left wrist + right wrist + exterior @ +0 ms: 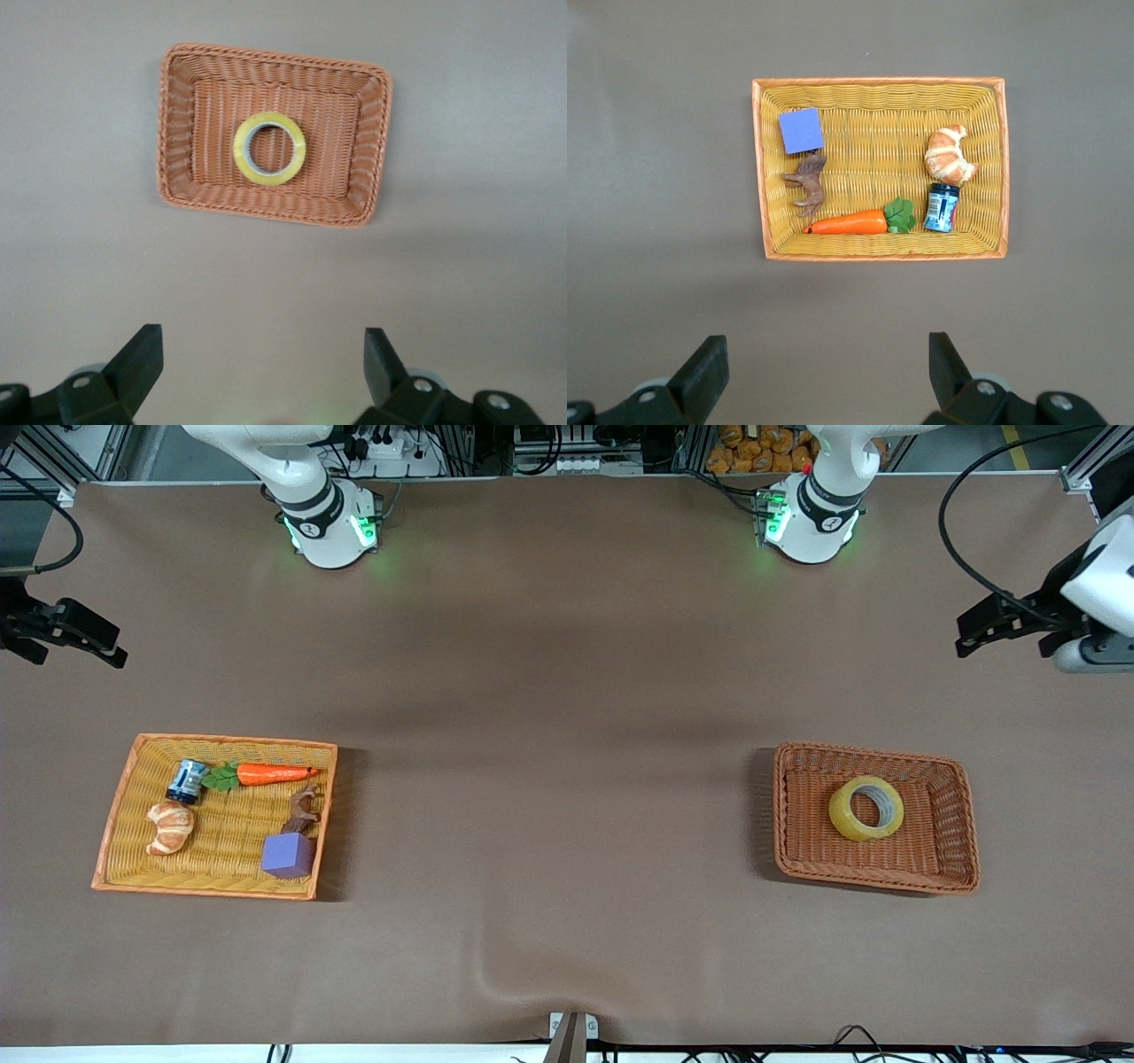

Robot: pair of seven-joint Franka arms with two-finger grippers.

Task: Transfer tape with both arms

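The yellowish tape roll (866, 808) with a grey-white core lies flat in the brown wicker basket (961, 828) at the left arm's end of the table. It also shows in the left wrist view (269, 148), inside that basket (372, 146). My left gripper (997, 631) is open and empty, high over the bare table at that end; its gripper in the left wrist view (263, 354) shows spread fingers. My right gripper (75, 638) is open and empty, high over the table at the right arm's end; it also shows in the right wrist view (826, 359).
A yellow wicker tray (124, 815) at the right arm's end holds an orange croissant toy (170, 826), a small blue jar (187, 780), a toy carrot (270, 773), a brown animal figure (304, 810) and a purple cube (287, 855). A brown cloth covers the table.
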